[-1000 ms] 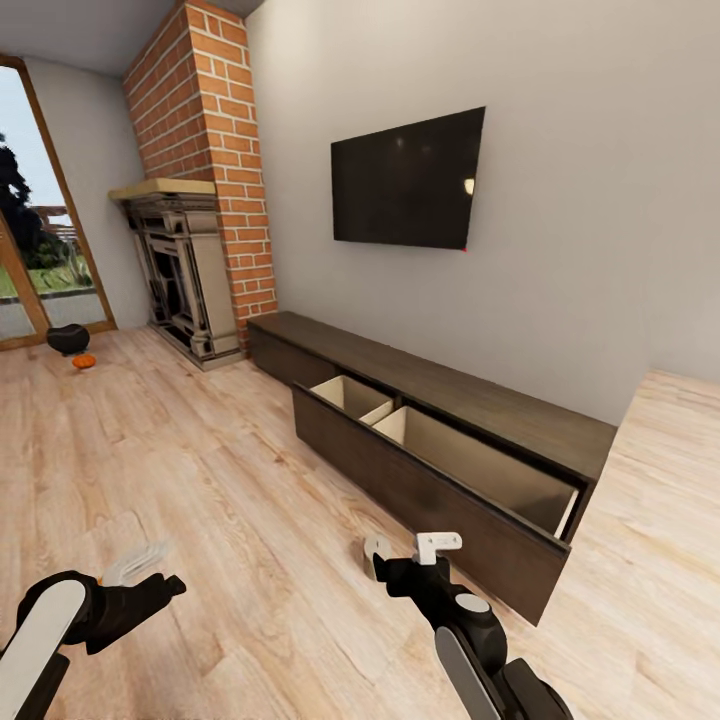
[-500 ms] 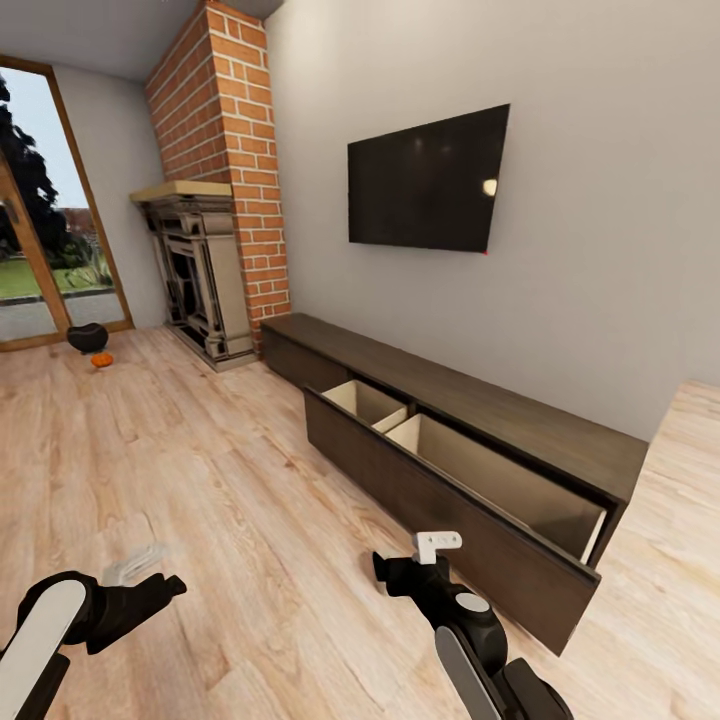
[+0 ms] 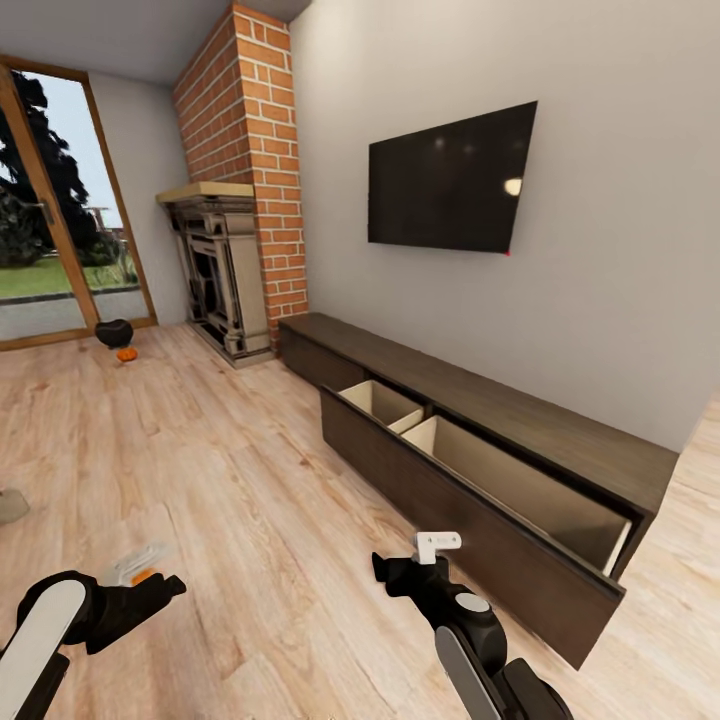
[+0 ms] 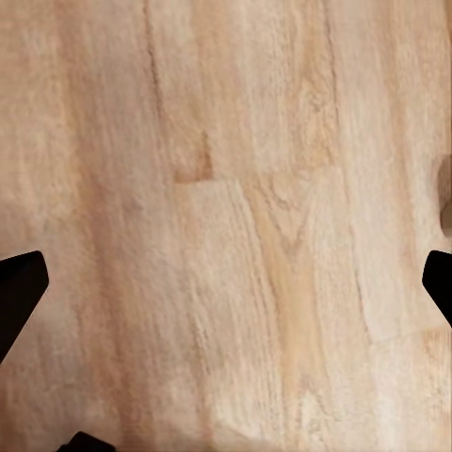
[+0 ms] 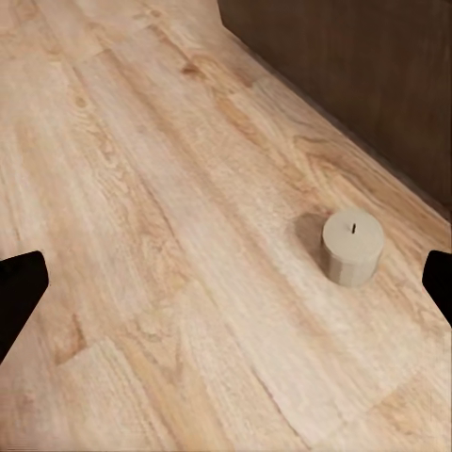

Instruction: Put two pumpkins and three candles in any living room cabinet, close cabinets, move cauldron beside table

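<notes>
floor (image 3: 230,480): pale wood planks, running from the glass door to the near edge in the head view
cauldron (image 3: 114,333): black, on the floor far off by the glass door
pumpkin (image 3: 127,354): orange, on the floor just beside the cauldron
cabinet (image 3: 480,470): long, dark, standing on the floor along the wall, its drawer pulled out over the planks
candle (image 5: 352,247): cream cylinder, upright on the floor near the dark cabinet front, seen in the right wrist view
fireplace (image 3: 222,270): stands on the floor at the brick column's foot
</notes>
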Available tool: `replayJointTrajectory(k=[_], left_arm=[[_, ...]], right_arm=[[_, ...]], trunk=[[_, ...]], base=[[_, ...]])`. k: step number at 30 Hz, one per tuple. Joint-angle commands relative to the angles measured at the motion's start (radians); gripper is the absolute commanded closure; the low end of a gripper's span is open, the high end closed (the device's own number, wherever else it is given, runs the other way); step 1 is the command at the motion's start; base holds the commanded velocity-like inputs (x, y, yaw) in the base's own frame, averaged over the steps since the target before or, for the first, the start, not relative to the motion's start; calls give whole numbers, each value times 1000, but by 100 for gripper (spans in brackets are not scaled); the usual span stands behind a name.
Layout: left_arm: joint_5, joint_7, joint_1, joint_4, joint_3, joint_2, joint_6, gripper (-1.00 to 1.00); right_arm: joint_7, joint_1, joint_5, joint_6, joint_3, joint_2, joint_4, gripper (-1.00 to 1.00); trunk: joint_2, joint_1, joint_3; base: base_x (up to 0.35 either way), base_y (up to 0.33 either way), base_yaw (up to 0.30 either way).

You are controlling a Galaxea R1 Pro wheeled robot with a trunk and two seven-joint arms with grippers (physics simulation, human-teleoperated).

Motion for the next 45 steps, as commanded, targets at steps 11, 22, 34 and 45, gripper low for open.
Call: replayJointTrajectory(k=[11, 22, 34, 45], left_arm=[[10, 10, -1, 0, 0, 0, 3, -100], [10, 10, -1, 0, 0, 0, 3, -100], [11, 10, -1, -1, 0, -1, 3, -100], [10, 10, -1, -1, 0, 0, 3, -100]], right_arm=[[-9, -1, -13, 1, 1, -1, -1, -100], [-9, -1, -12, 2, 1, -1, -2, -100], [-12, -1, -13, -2, 16, -3, -47, -100], [-12, -1, -8, -1, 16, -2, -43, -100]], trunk=[[0, 0, -3], [0, 0, -3], [0, 0, -3], [0, 0, 0]], base=[[-74, 104, 39], [-54, 92, 0], [-106, 70, 0], [-239, 60, 85]])
